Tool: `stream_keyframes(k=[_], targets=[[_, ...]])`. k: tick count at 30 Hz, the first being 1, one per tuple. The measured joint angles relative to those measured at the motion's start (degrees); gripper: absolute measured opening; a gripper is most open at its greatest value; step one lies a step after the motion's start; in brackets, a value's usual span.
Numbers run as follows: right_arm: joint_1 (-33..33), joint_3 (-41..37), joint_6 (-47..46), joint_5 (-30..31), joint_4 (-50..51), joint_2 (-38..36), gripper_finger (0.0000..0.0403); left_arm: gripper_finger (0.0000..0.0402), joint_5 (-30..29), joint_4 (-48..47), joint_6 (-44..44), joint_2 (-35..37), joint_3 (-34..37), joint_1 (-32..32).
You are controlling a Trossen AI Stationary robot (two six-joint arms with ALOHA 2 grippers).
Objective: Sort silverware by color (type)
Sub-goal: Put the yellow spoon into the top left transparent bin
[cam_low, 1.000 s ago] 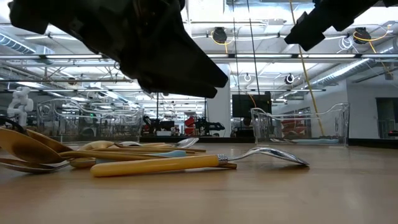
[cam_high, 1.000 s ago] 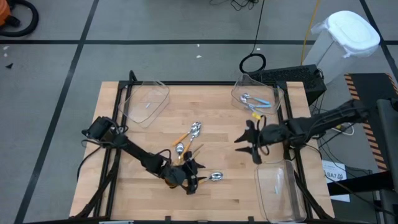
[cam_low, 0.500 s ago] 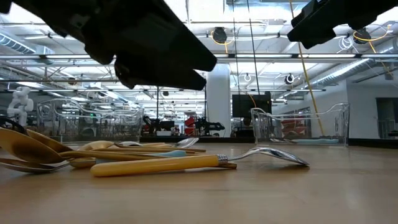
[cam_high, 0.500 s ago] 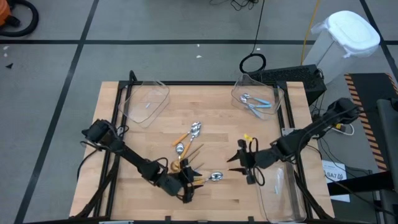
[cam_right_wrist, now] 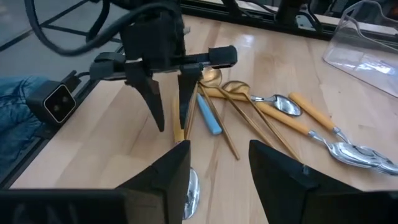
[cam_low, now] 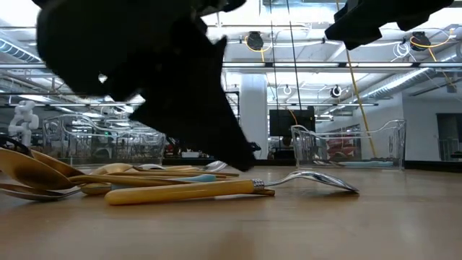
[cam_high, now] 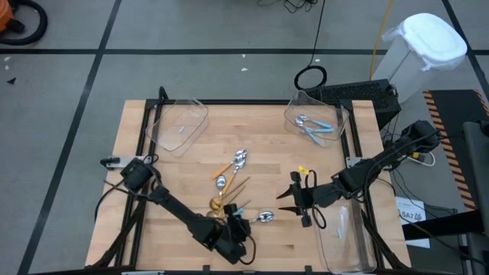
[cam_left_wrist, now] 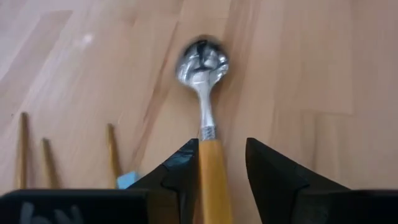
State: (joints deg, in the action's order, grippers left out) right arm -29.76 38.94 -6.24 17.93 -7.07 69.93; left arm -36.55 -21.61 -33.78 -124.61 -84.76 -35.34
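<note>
Lying flat near the table's front edge, at about six o'clock from its centre in the high view, an orange spoon (cam_left_wrist: 210,158) is the piece being reached for: its handle lies below the fingers of the left gripper (cam_left_wrist: 219,180), whose jaws are above it part-open, neither pad touching, so not yet a grip. Taking it by the handle, bowl pointing away, looks meant to let it be lifted clear without dragging its neighbours. Just beside it, toward eleven o'clock, lies the pile (cam_high: 229,183) of gold and orange spoons, with a blue handle (cam_right_wrist: 209,117) among them; their crossed handles crowd one side of the gripper and could snag on the lift. The right gripper (cam_high: 293,200) hovers at three o'clock of the spoon, jaws open and empty, over bare wood. Blue spoons (cam_high: 313,128) already sit in the bin (cam_high: 341,116) at two o'clock; another bin (cam_high: 200,114) at eleven looks nearly empty.
</note>
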Motion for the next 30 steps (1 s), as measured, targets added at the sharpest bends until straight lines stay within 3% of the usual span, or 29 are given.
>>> stream_keyframes(k=[12, 26, 30], targets=[[0.0, 0.0, 0.9, -0.2, 1.6, 0.0, 0.016, 0.0129, -4.6, -2.8, -4.6, -2.8, -1.3, 1.4], [-0.6, 0.0, 1.1, -0.1, 2.3, 0.0, 0.016, 0.0128, 4.9, 1.4, 5.3, -3.2, -1.4, 5.5], [-1.4, 0.0, 1.1, -0.1, 3.3, 0.0, 0.016, 0.0112, 7.6, 2.0, 7.6, -3.2, -1.4, 6.5]])
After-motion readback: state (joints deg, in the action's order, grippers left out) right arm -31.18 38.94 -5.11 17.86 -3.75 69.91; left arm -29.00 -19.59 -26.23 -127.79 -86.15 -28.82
